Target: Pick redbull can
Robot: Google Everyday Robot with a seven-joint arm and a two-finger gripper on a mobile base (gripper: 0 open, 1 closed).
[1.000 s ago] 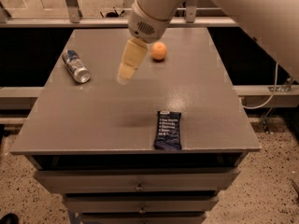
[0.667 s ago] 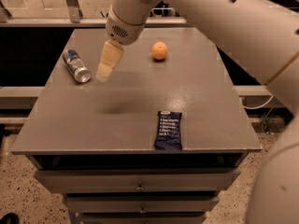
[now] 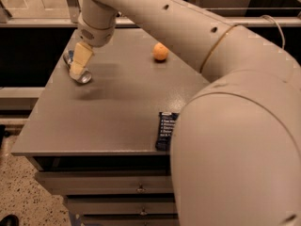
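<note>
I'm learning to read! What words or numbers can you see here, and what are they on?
On the bar: white print, too blurred to read.
On the can: nothing readable.
On the end effector, just over the can at the far left of the table: no text.

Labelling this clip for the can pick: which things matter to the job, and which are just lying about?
In the job:
redbull can, lying at the back left of the table
gripper, right over the can

Lying about:
orange
dark-blue snack bar
</note>
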